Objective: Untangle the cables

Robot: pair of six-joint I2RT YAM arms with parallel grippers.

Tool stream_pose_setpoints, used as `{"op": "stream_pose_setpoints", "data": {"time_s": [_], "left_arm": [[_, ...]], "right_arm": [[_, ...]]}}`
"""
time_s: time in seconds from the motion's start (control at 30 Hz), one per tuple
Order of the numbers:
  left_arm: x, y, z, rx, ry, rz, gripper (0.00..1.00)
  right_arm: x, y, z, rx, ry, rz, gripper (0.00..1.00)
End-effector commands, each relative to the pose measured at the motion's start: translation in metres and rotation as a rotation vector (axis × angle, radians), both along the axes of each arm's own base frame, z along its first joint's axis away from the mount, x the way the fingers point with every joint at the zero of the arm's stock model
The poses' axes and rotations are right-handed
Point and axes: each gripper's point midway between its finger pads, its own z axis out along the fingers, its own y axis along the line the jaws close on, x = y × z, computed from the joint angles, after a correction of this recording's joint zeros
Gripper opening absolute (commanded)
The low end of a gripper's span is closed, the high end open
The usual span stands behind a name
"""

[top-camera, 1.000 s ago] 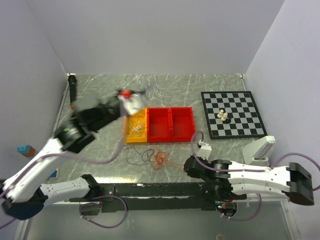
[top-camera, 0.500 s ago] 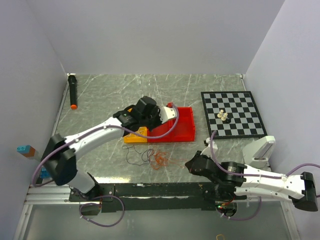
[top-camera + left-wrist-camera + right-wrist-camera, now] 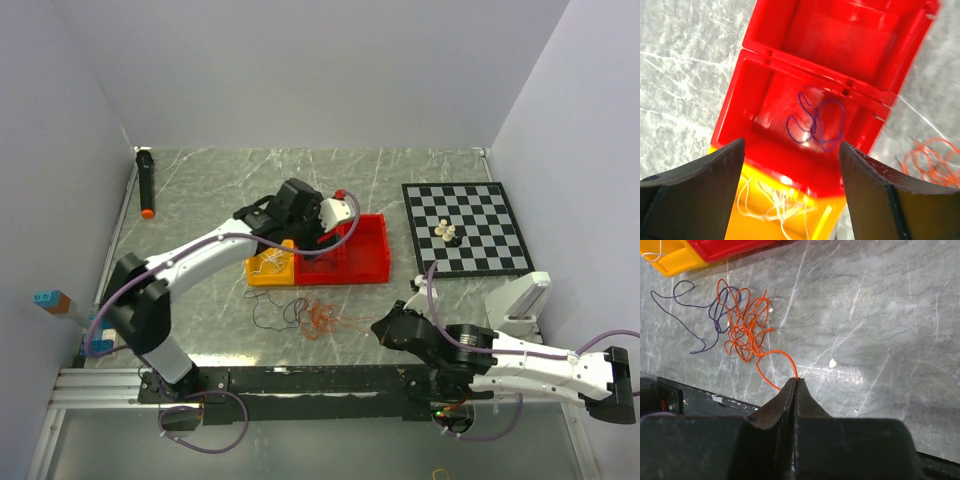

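just changed, left arm: you have lowered it over the trays. more of the yellow bin shows from above than half a second ago.
left gripper (image 3: 791,145): jaws spread wide with nothing between them. it hangs above the red tray (image 3: 732,107), over the compartment next to the yellow bin (image 3: 827,220).
purple cable (image 3: 814,127): lies loose in that red compartment as a small looped squiggle, clear of both fingers. you can read it as just delivered.
white cable (image 3: 772,207): heaped in the yellow bin, alone.
right gripper (image 3: 796,382): pinched tight on one end of the orange cable (image 3: 742,327). its place has hardly shifted over the last second.
orange cable, body: a loose snarl on the table in front of the trays, with its tail arcing to your right gripper.
dark cable (image 3: 716,315): thin and violet-black, on the table just left of the orange snarl. its loops overlap the orange ones, but you cannot tell whether they are truly caught.
meaning for the task: two colours look sorted and two remain. you seem set to draw the orange one free.
surface: table (image 3: 220,180), grey-green marbled, scratched, with patches of glare.
also on it: chessboard (image 3: 480,215) at the right with a few pale chess pieces (image 3: 447,232), and a black marker (image 3: 146,185) with an orange tip at the far left.
room: plain pale walls on three sides, and a black rail along the near edge.
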Motion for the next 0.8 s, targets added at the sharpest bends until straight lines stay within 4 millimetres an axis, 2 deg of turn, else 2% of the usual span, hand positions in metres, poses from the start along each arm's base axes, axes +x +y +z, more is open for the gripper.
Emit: {"op": "stream_pose_setpoints", "data": {"time_s": [0.0, 0.1, 0.17, 0.23, 0.3, 0.37, 0.53, 0.63, 0.77], "left_arm": [[-0.038, 0.013, 0.043, -0.051, -0.011, -0.106, 0.81], [-0.087, 0.031, 0.034, -0.022, 0.075, -0.249, 0.74], [-0.122, 0.047, 0.014, 0.024, 0.164, -0.341, 0.72], [-0.156, 0.06, -0.007, 0.076, 0.231, -0.427, 0.75], [-0.18, 0.072, -0.025, 0.121, 0.253, -0.498, 0.78], [-0.19, 0.076, -0.037, 0.141, 0.237, -0.524, 0.79], [-0.195, 0.078, -0.062, 0.186, 0.259, -0.523, 0.78], [-0.187, 0.077, -0.079, 0.206, 0.246, -0.493, 0.77], [-0.175, 0.069, -0.088, 0.212, 0.199, -0.465, 0.73]], "right_arm": [[0.001, -0.003, -0.002, -0.026, -0.006, -0.011, 0.0], [0.001, -0.006, -0.008, -0.061, 0.015, -0.034, 0.0], [0.001, -0.004, -0.009, -0.067, 0.022, -0.033, 0.0], [0.001, -0.002, -0.007, -0.068, 0.02, -0.029, 0.0], [0.002, -0.002, -0.005, -0.071, 0.018, -0.032, 0.0], [0.003, -0.003, -0.005, -0.079, 0.015, -0.032, 0.0], [0.004, -0.003, -0.003, -0.081, 0.018, -0.047, 0.0], [0.004, -0.003, -0.003, -0.079, 0.019, -0.052, 0.0], [0.005, -0.004, -0.002, -0.081, 0.015, -0.054, 0.0]]}}
